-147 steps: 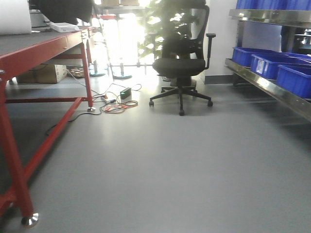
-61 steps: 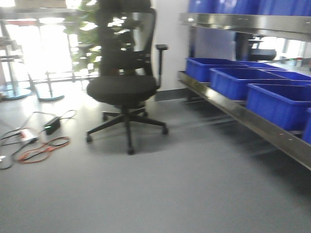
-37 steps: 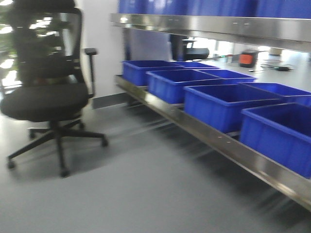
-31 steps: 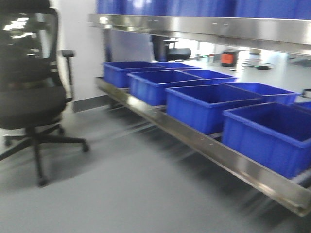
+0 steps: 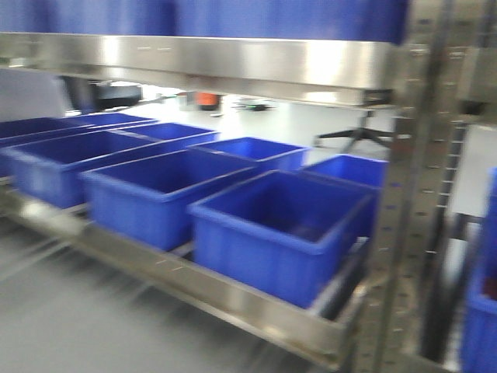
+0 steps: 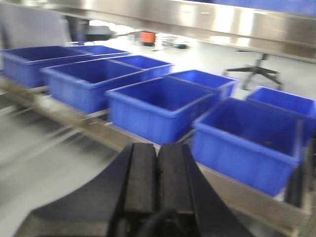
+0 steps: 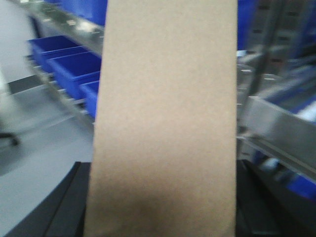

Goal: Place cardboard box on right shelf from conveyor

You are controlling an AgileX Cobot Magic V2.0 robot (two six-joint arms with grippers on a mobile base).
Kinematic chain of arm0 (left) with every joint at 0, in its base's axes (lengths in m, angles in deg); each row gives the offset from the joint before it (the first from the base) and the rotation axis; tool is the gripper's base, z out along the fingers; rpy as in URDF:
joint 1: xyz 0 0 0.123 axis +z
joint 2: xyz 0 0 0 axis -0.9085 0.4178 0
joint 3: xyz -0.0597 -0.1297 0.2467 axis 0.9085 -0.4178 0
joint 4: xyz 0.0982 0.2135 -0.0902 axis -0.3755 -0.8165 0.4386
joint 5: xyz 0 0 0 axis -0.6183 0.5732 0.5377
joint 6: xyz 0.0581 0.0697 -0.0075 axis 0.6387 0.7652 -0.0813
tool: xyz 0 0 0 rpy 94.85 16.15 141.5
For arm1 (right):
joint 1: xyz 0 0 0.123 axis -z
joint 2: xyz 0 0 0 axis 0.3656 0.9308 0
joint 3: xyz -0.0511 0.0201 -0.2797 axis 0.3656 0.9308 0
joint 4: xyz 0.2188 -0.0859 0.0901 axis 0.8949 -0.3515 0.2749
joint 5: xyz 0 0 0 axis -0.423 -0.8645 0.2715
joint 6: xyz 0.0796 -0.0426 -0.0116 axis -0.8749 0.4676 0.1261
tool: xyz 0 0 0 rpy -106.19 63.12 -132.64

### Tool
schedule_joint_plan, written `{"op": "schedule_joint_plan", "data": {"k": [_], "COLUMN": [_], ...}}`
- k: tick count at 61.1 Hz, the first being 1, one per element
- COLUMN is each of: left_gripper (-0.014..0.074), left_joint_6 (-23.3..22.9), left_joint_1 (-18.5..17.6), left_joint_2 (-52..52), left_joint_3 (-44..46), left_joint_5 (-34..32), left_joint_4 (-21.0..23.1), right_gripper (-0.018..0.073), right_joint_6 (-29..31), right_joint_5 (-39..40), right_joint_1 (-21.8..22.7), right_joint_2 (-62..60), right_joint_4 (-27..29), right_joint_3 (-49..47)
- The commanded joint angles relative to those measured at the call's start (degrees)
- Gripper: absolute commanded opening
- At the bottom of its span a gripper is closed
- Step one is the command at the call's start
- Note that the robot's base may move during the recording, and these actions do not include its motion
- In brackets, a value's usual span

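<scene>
The tan cardboard box (image 7: 165, 118) fills the middle of the right wrist view, held lengthwise between the black fingers (image 7: 66, 207) of my right gripper (image 7: 163, 212), which is shut on it. The steel shelf (image 5: 233, 66) with its shiny front lip spans the front view, and a lower steel ledge (image 5: 194, 291) runs under a row of bins. A perforated grey upright (image 5: 408, 202) stands at the right. My left gripper (image 6: 157, 163) is shut and holds nothing, pointing at the lower ledge (image 6: 84, 126). The conveyor is out of view.
Several blue plastic bins (image 5: 276, 229) sit side by side along the lower ledge, also in the left wrist view (image 6: 158, 106). More blue bins (image 5: 295, 17) line the upper shelf. Grey floor (image 5: 70, 326) lies in front. An office chair base (image 6: 256, 74) shows behind the rack.
The whole view has swung to the right: the red conveyor and the black office chair have left the frame, and the steel shelf with its blue bins now stands close and at a slant.
</scene>
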Motion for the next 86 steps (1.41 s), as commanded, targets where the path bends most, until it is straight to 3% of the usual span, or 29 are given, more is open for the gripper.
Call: {"op": "schedule_joint_plan", "data": {"k": [1, 73, 86], "left_gripper": [-0.0116, -0.0116, -0.0116], "left_joint_6": [0.01, 0.01, 0.01], "left_joint_1": [-0.35, -0.47, 2.04], "left_joint_2": [-0.82, -0.82, -0.82], "left_joint_3": [-0.54, -0.54, -0.54], "left_joint_5": [-5.04, -5.04, -5.04], "left_joint_4": [0.34, 0.34, 0.34], "right_gripper": [0.0195, 0.0195, 0.0195], "right_joint_6": [0.56, 0.56, 0.56], "right_joint_5": [5.49, 5.49, 5.49], "right_joint_1": [0.15, 0.15, 0.15], "right_joint_2": [0.43, 0.43, 0.43], "right_joint_4": [-0.76, -0.76, -0.76], "right_joint_3": [-1.89, -1.89, -1.89]}}
